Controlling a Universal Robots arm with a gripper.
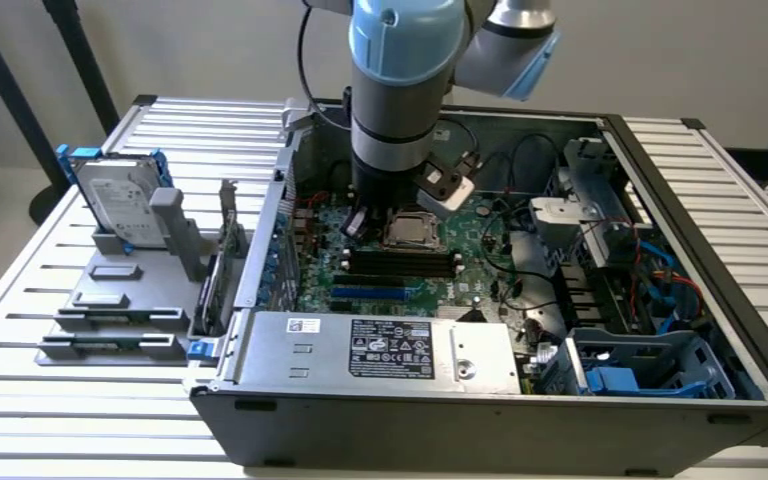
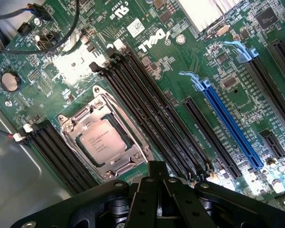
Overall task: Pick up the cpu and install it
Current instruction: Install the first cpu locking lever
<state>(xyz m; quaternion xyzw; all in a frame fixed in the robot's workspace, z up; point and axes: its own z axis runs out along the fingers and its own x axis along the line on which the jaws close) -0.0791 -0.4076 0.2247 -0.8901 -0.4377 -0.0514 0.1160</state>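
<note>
One open computer case (image 1: pixel 651 330) lies on the slatted table (image 1: pixel 37 330), and the arm reaches down into it over the motherboard (image 2: pixel 180 61). Within the socket frame (image 2: pixel 69 124) the cpu (image 2: pixel 100 141) already sits flat, so the install step looks nearly done. Just beside it, the gripper (image 2: pixel 157 172) is closed with nothing between its fingers. Judging from this, seating wants confirming and the frame latching.
</note>
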